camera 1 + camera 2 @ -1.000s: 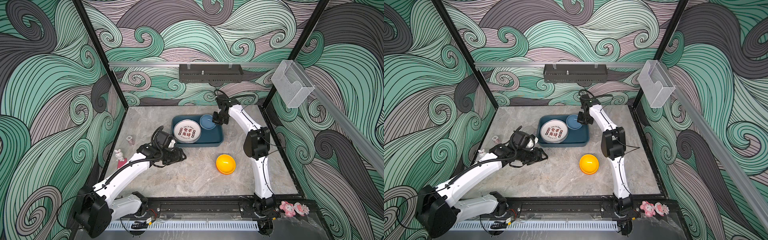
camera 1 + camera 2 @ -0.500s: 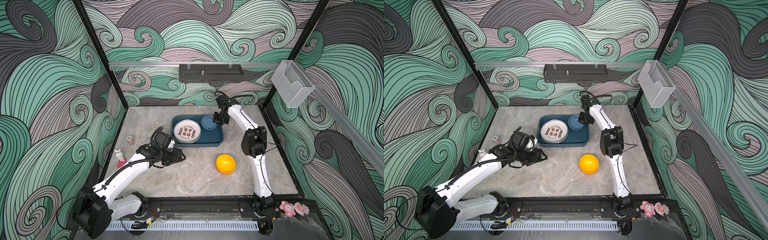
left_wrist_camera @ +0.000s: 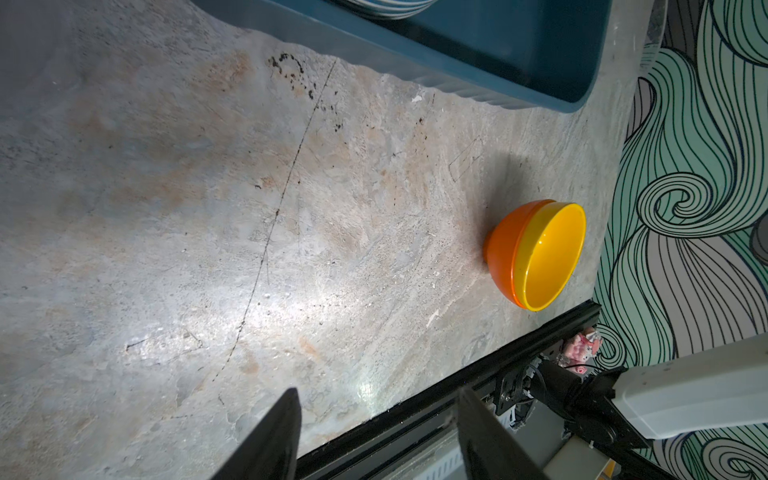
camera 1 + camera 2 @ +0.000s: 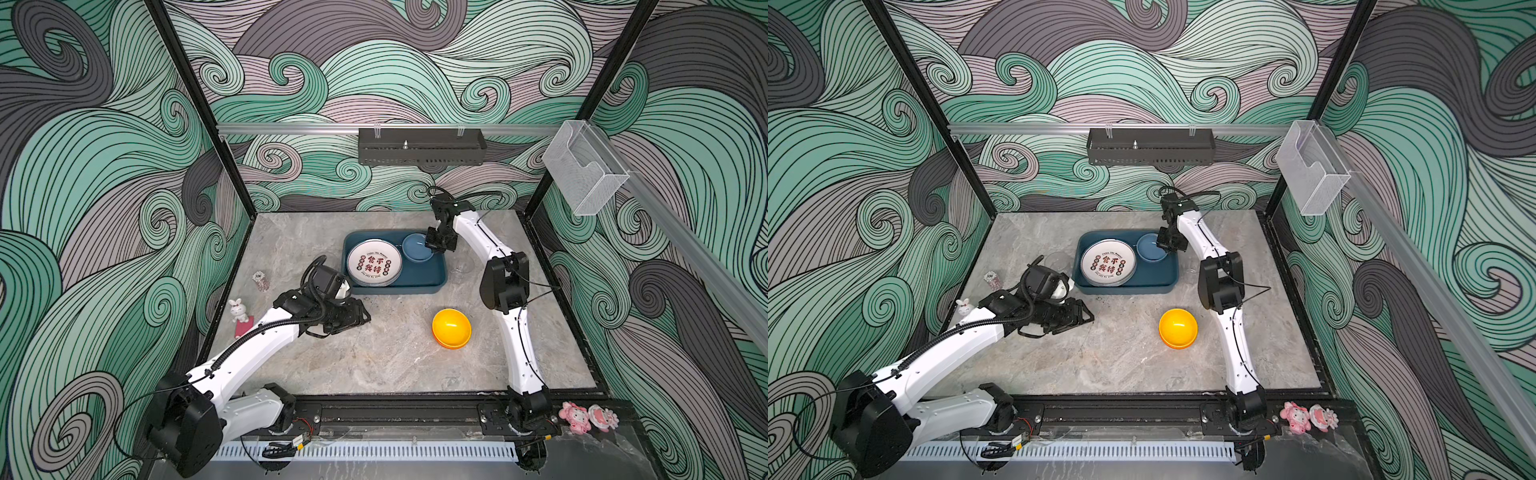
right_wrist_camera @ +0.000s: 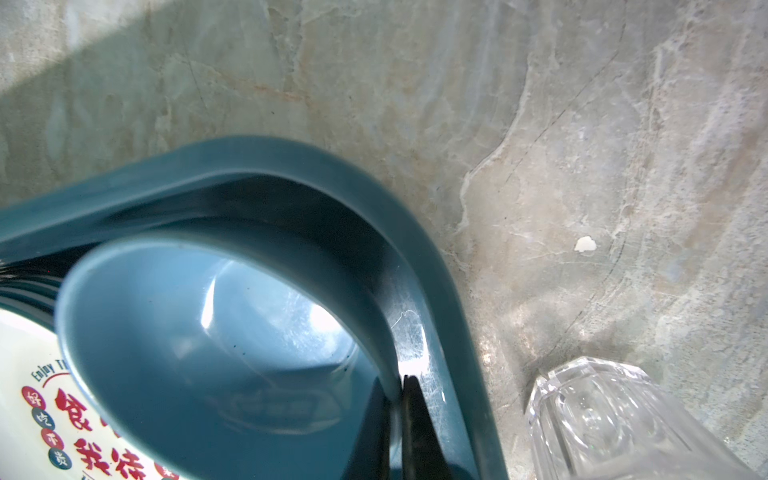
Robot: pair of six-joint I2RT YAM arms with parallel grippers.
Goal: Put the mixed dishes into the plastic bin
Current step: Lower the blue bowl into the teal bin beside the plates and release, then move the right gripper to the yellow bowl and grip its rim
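Observation:
The teal plastic bin holds a white plate printed with red characters. A blue bowl is in its back right corner. My right gripper is shut on that bowl's rim, one finger inside and one outside. A yellow bowl nested in an orange one stands on the table in front of the bin. My left gripper hovers open and empty left of those bowls. A clear tumbler stands just outside the bin's right wall. Another tumbler shows behind the left wrist.
A white rabbit figurine and a small patterned cup stand near the left wall. A black perforated tray hangs on the back wall. A white mesh basket is mounted at the right. Pink toys lie on the front rail.
The right arm's elbow has shifted slightly toward the back while its gripper stays on the blue bowl. The left arm has barely moved.

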